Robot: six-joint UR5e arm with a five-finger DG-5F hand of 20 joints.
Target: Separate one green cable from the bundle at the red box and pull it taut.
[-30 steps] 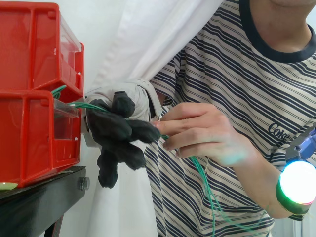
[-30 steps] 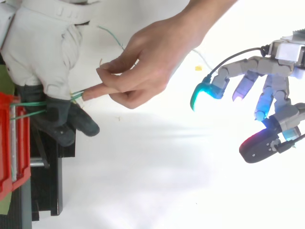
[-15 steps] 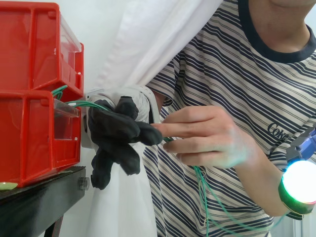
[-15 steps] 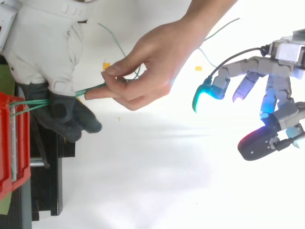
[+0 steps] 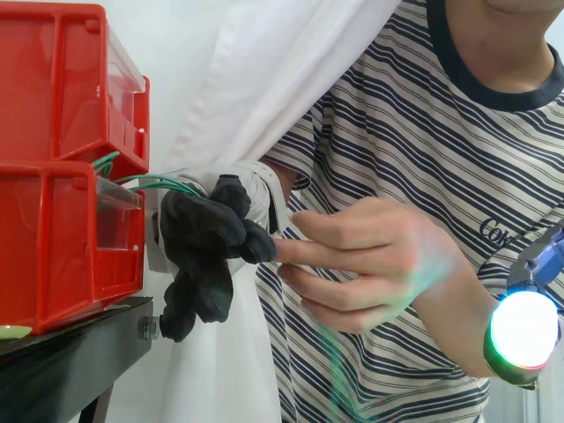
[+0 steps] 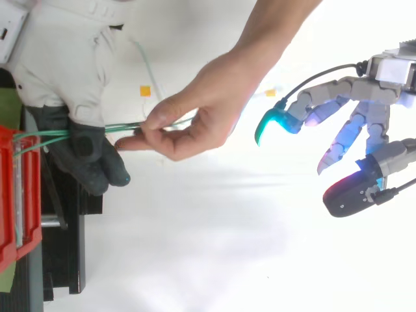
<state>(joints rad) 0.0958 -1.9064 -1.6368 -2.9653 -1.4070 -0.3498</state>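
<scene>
Robot hand (image 6: 338, 91): fingers were spread, grasping nothing, well apart from the cables. Green cables (image 6: 49, 135): ran from red box (image 5: 53, 238) at the black stand's (image 5: 70, 361) edge, pinched by a person's gloved hand (image 6: 71, 97) and bare hand (image 6: 201, 110).

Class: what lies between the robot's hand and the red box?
Top view: a person's bare hand pinching the green cables, then a gloved hand, lie between the robot's hand and the red box.

Green cables (image 6: 123, 127) — a stretch behind the person's gloved hand (image 6: 68, 78), ends inside the red box (image 5: 44, 256) out of sight.
</scene>
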